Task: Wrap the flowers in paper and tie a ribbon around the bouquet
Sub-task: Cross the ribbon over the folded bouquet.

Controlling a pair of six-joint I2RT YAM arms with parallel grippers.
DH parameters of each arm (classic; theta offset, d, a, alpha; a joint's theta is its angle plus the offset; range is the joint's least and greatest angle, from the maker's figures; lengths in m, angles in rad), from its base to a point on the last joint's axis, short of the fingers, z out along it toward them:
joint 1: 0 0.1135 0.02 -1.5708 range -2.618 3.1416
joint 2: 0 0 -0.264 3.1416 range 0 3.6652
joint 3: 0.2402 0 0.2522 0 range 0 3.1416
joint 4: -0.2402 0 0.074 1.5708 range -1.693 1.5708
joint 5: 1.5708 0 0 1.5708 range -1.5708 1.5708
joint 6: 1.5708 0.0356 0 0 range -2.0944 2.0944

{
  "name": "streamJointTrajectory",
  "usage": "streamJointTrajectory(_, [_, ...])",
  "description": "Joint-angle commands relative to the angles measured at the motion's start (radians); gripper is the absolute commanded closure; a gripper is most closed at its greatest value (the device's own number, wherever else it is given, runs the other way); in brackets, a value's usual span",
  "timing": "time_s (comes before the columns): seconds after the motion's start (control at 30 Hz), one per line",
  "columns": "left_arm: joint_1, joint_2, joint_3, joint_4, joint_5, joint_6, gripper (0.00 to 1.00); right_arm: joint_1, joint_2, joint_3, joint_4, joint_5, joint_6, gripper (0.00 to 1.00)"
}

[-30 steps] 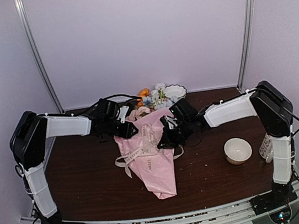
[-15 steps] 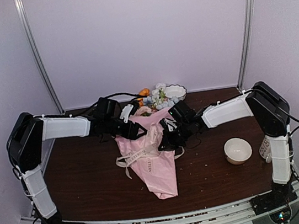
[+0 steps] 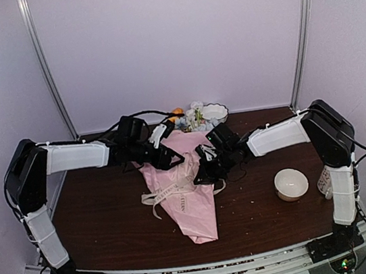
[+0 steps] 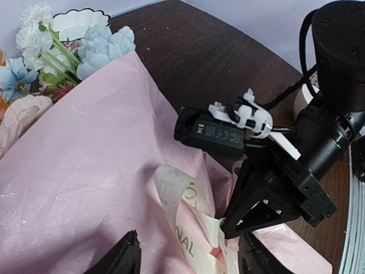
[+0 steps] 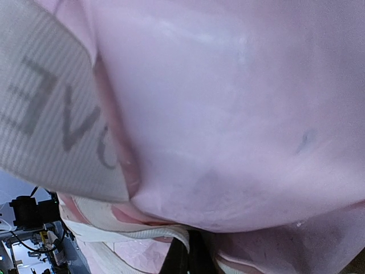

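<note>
On the table (image 3: pixel 99 217), the paper (image 3: pixel 196 206) cone lies at centre, tip toward six o'clock, with the flowers (image 3: pixel 190 117) poking out at twelve. The ribbon (image 3: pixel 167 192) crosses its middle. The left gripper (image 3: pixel 167 156), at eleven, has its jaws apart. The right gripper (image 3: pixel 202 174), at two, is closed on the ribbon.

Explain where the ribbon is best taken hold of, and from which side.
Grip the ribbon at its raised loop on the paper, probably from above, straddling the band's width. Elsewhere it lies flat and thin, while the arched loop seems to leave room beneath.
</note>
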Motion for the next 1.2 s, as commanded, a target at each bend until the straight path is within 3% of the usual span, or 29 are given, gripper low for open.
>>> streamJointTrajectory(0.0, [-0.015,0.030,0.064,-0.079,-0.088,0.047,0.39,-0.003,0.006,0.018,-0.005,0.019,-0.007,1.00])
streamJointTrajectory(0.23, [-0.022,0.113,0.158,-0.141,-0.112,0.048,0.45,-0.002,-0.001,0.022,-0.012,0.026,-0.013,1.00])
streamJointTrajectory(0.3, [-0.023,0.121,0.175,-0.148,-0.111,0.044,0.57,-0.003,-0.003,0.029,-0.019,0.025,-0.016,1.00])
streamJointTrajectory(0.43, [-0.022,0.112,0.161,-0.161,-0.132,0.036,0.96,-0.003,-0.038,0.044,-0.039,0.042,-0.055,1.00])
streamJointTrajectory(0.47, [-0.020,0.105,0.144,-0.163,-0.145,0.036,1.00,-0.004,-0.054,0.045,-0.039,0.049,-0.069,1.00])
streamJointTrajectory(0.8, [0.014,-0.031,-0.122,-0.111,-0.293,-0.012,1.00,-0.064,-0.199,0.065,0.047,0.072,-0.103,1.00])
streamJointTrajectory(1.17, [0.014,-0.192,-0.297,-0.054,-0.347,-0.037,1.00,-0.110,-0.042,0.278,0.018,0.253,-0.039,1.00])
